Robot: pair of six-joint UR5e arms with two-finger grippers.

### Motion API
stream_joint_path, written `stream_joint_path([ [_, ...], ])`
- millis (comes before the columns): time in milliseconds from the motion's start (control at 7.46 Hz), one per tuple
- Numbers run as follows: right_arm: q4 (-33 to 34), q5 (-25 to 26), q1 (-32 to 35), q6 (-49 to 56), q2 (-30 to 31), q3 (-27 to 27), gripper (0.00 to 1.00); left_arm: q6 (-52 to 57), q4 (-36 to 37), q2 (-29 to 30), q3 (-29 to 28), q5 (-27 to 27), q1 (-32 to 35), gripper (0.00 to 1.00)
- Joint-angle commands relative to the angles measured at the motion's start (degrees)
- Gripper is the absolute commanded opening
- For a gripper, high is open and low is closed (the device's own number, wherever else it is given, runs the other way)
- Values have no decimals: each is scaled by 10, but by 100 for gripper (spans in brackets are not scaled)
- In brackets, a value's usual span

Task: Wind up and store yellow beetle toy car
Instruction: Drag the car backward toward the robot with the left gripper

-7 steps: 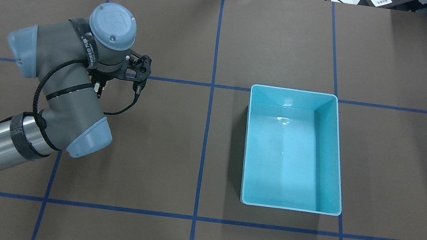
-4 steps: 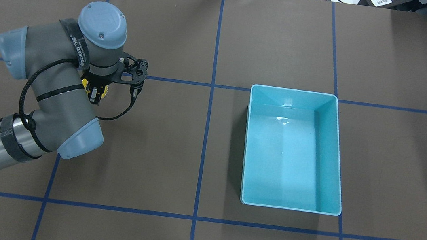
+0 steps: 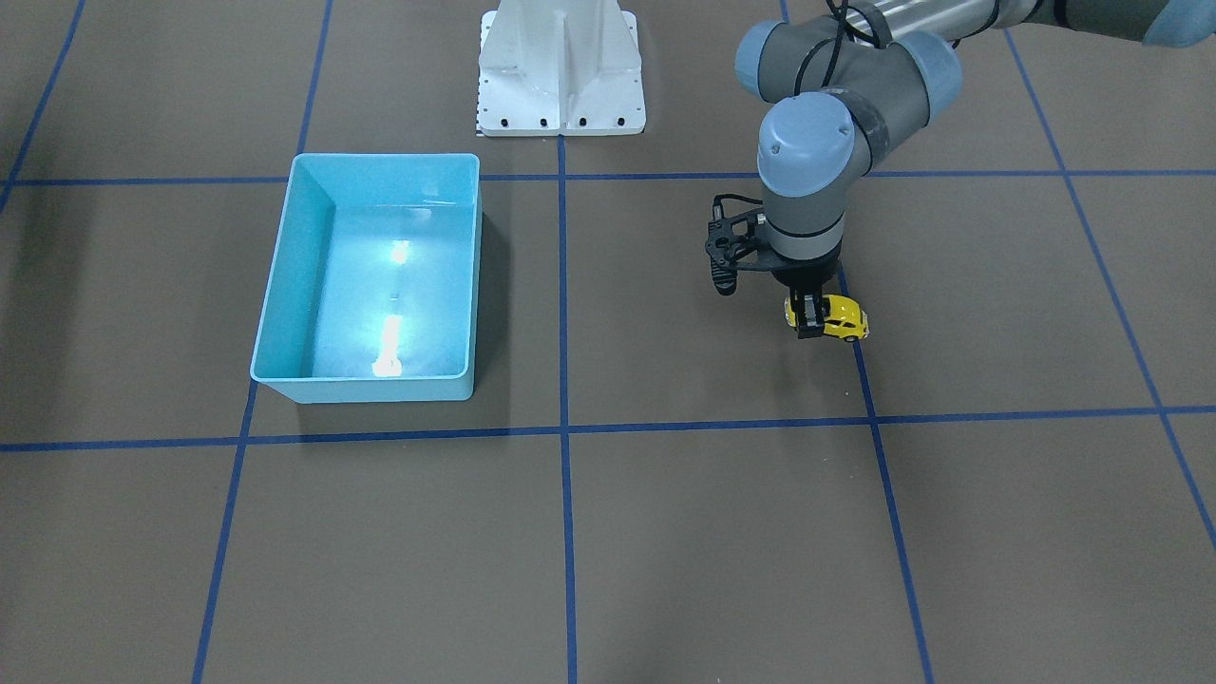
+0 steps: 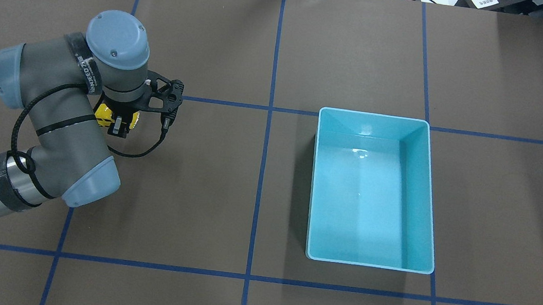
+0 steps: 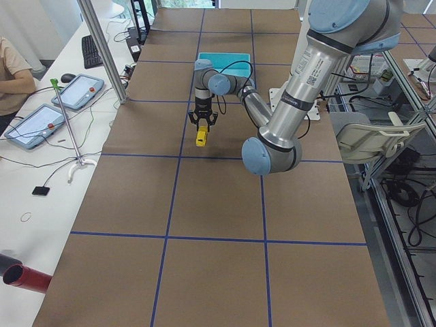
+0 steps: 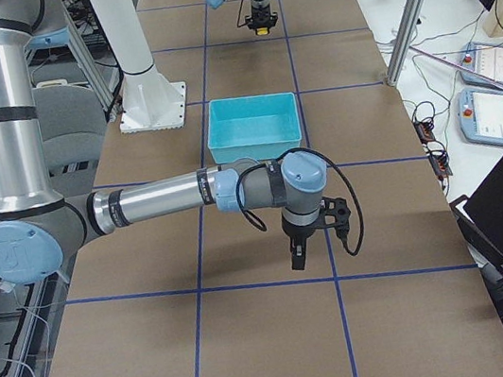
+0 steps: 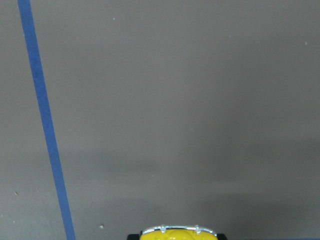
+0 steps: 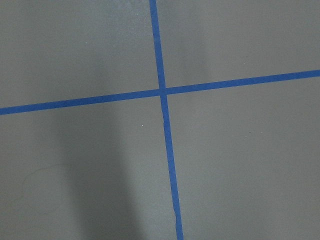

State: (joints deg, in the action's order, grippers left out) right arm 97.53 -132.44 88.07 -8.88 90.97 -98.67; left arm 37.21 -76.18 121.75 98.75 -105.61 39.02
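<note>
The yellow beetle toy car (image 3: 836,318) is held above the table on the robot's left side, also seen in the overhead view (image 4: 116,117) and at the bottom edge of the left wrist view (image 7: 177,233). My left gripper (image 3: 812,321) points straight down and is shut on the car, one finger on each side. The light blue bin (image 4: 364,200) stands empty on the robot's right half, far from the car. My right gripper (image 6: 298,256) shows only in the exterior right view, low over bare table; I cannot tell whether it is open or shut.
Blue tape lines (image 4: 268,121) cross the brown table cover. The white arm base plate (image 3: 560,71) sits at the robot's edge. Desks with tablets (image 5: 41,122) and a metal pole (image 5: 102,48) flank the table's left end.
My left arm has moved toward the robot's left with the car in its grip. More of the yellow car now shows beneath the wrist. The bin has not moved.
</note>
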Motion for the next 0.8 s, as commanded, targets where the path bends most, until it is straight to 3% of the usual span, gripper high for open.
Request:
stream_joint_path([
  [0,0,0,0,0,0,0,100,1,-43,-11,-10,-16,-2,0],
  [134,0,0,0,0,0,0,100,1,-82,-21,-16,-16,-2,0],
  [670,1,0,-1,0,0,0,100,75,-82,-27,-22,-79,14,0],
])
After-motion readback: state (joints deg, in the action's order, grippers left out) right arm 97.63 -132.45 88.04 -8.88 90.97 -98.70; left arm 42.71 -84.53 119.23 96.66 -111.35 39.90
